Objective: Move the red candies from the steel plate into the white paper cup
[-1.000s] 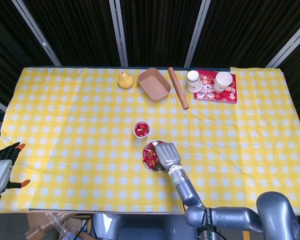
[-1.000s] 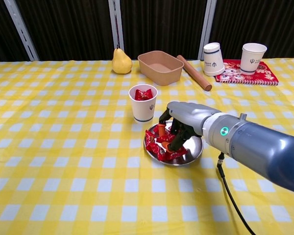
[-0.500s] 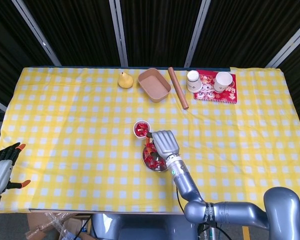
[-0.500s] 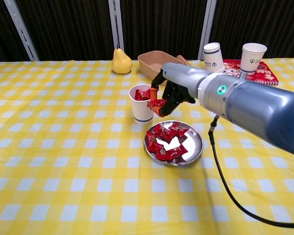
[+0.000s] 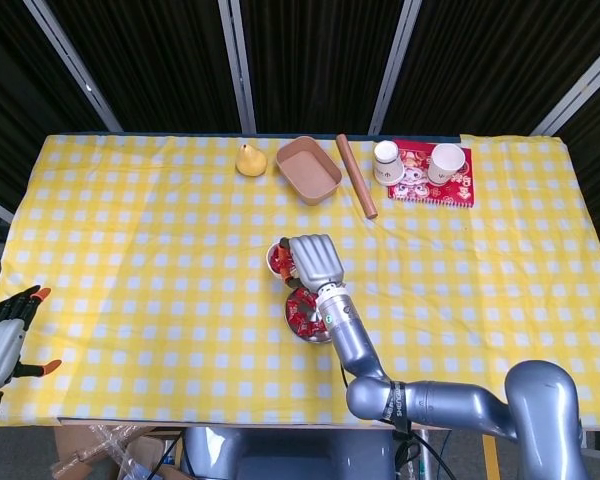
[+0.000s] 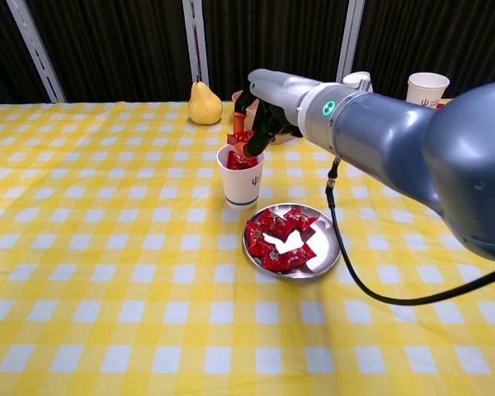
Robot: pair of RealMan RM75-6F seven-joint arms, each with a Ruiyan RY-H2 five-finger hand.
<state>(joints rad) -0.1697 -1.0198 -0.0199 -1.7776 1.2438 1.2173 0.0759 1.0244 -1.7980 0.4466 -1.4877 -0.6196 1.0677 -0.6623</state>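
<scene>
Table point(image 5: 130, 200): covered by a yellow-and-white checked cloth, carrying everything below.
Right arm point(image 6: 412, 140): reaching in from the near right, across the steel plate toward the cup.
Right hand point(image 6: 260, 103): poised directly over the white paper cup, fingers curled down and pinching a red candy point(image 6: 246, 140) just above the rim.
Left hand point(image 5: 5, 325): off the near left edge of the table in the head view, fingers spread, holding nothing.
Tan tray point(image 5: 308, 169): at the far side, between the pear and the rolling pin.
Red mat point(image 5: 430, 165): far right, with two more paper cups point(image 5: 446, 162) on it.
Rolling pin point(image 5: 357, 176): lying just right of the tan tray.
Steel plate point(image 6: 326, 252): near mid-table, just beside the cup on its near right, still holding a pile of red candies point(image 6: 279, 239).
White paper cup point(image 6: 241, 183): upright, red candies already inside.
Pear point(image 6: 204, 103): upright, far side, left of the tray.
</scene>
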